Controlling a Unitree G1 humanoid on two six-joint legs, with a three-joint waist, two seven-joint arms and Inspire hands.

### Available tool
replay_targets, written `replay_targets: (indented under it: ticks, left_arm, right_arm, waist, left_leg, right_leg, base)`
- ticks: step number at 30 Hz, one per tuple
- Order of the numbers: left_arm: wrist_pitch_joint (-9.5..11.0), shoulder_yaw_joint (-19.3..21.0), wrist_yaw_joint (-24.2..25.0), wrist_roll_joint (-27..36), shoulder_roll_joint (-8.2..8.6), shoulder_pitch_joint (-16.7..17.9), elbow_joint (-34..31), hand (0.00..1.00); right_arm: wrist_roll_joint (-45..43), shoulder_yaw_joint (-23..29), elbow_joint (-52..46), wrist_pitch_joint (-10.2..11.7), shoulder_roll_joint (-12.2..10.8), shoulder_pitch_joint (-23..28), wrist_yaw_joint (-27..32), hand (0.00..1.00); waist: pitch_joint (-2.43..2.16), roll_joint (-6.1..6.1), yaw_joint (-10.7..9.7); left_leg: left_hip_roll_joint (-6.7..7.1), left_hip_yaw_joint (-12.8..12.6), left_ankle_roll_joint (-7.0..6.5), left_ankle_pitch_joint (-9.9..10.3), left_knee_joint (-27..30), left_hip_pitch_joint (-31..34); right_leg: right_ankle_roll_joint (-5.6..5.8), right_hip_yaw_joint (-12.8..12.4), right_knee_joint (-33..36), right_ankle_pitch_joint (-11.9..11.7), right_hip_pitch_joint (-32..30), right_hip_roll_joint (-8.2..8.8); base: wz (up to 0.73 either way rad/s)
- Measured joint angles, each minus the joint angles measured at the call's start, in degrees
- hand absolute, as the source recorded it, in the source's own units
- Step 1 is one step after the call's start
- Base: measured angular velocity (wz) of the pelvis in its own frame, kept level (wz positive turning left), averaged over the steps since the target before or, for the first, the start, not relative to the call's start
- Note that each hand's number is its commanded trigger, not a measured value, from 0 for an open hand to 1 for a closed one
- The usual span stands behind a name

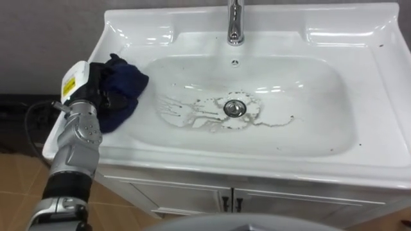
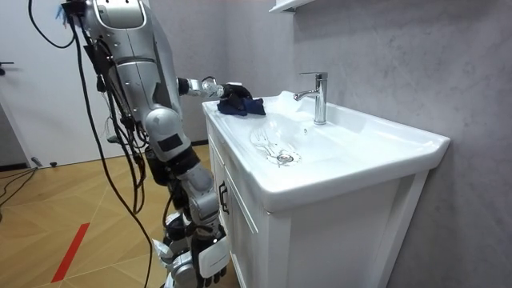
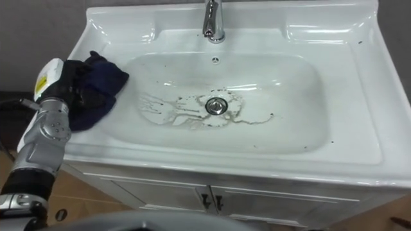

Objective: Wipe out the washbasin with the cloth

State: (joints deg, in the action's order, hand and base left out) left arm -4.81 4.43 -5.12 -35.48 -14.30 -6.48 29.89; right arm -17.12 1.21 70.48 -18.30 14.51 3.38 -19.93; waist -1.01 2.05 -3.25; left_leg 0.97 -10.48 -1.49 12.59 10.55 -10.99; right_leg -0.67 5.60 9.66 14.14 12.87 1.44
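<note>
Navy crumpled cloth point(image 1: 125, 90) sits bunched on the white ceramic basin's point(image 1: 321, 83) left rim, clutched by the left hand point(image 1: 96, 80). Dark grime streaks point(image 1: 186, 112) around the round metal drain point(image 1: 235, 108) look untouched, so I'd say wiping's barely started.

white bench point(image 1: 385, 147) with the basin point(image 1: 308, 96) sunk into it, set on a white cupboard point(image 1: 180, 192). tap point(image 1: 236, 22) stands on the bench's back rim, mid-width. overflow hole point(image 1: 235, 62) just in front of the tap, drain point(image 1: 235, 107) further in front. dark smears point(image 1: 186, 112) round the drain, mostly left of the tap. dark blue cloth point(image 1: 125, 90) bunched on the basin's slope and rim, well left of the tap. small dark specks point(image 1: 379, 46) on the rim, well right of the tap.
</note>
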Motion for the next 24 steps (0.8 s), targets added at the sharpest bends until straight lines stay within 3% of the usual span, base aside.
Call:
replay_targets:
  ticks: [8,16,24]
  left_arm:
    - [0.19,-0.12,-1.79,5.56,0.4,-0.26,-0.19,1.0]
    - [1.36,-0.2,-1.89,6.53,0.86,0.09,-2.54,1.0]
    - [1.18,-1.66,-3.47,6.5,0.87,2.02,-8.82,1.0]
  right_arm:
    - [1.74,-0.11,0.01,0.33,0.34,0.0,0.51,0.0]
    - [1.73,-2.36,0.03,3.31,0.76,0.0,0.31,0.0]
    - [3.78,-3.43,0.36,5.86,0.72,-0.03,1.63,0.0]
  waist:
    - [0.02,0.16,0.46]
    - [0.06,0.09,0.44]
    - [0.93,-0.57,0.29]
  left_leg:
    - [0.2,1.5,0.0,0.0,0.28,1.52]
    - [0.64,3.0,-0.01,0.0,0.37,2.45]
    - [0.81,4.6,-0.02,0.0,1.17,4.91]
  right_leg:
    - [0.0,1.32,0.12,0.09,-0.73,0.16]
    - [0.09,2.53,-0.07,0.28,-0.89,0.49]
    - [0.11,4.16,-0.91,0.23,-2.05,0.55]
  base:
    - [0.07]
    - [0.11]
    - [0.12]
